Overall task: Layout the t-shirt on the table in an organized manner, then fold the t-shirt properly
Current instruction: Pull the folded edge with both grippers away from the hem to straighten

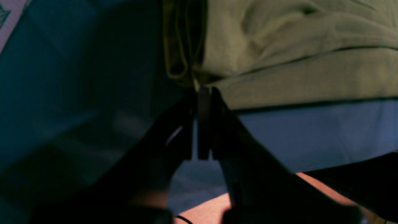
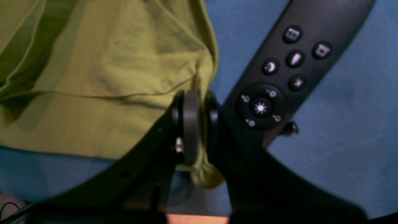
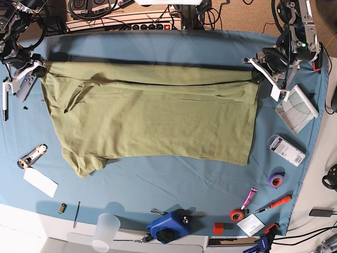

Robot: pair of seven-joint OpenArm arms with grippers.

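Observation:
The olive-green t-shirt (image 3: 158, 121) lies spread across the teal-blue table (image 3: 174, 184), its far edge pulled taut between both grippers. In the base view my left gripper (image 3: 256, 74) holds the far right corner and my right gripper (image 3: 41, 67) the far left corner. In the left wrist view the left gripper (image 1: 203, 91) is shut on a folded edge of the t-shirt (image 1: 295, 46). The right wrist view shows the right gripper (image 2: 196, 102) shut on a bunched bit of the t-shirt (image 2: 93, 77), with cloth hanging out below the fingers.
A black remote control (image 2: 279, 74) lies on the table right beside the right gripper. A box cutter (image 3: 31, 154) and white card (image 3: 40, 182) sit at the left. A notepad (image 3: 297, 108), white box (image 3: 286, 150), tape rolls (image 3: 275, 179) and red screwdriver (image 3: 275, 203) sit at the right. A blue tool (image 3: 171, 225) and plastic cup (image 3: 105, 229) sit at the front.

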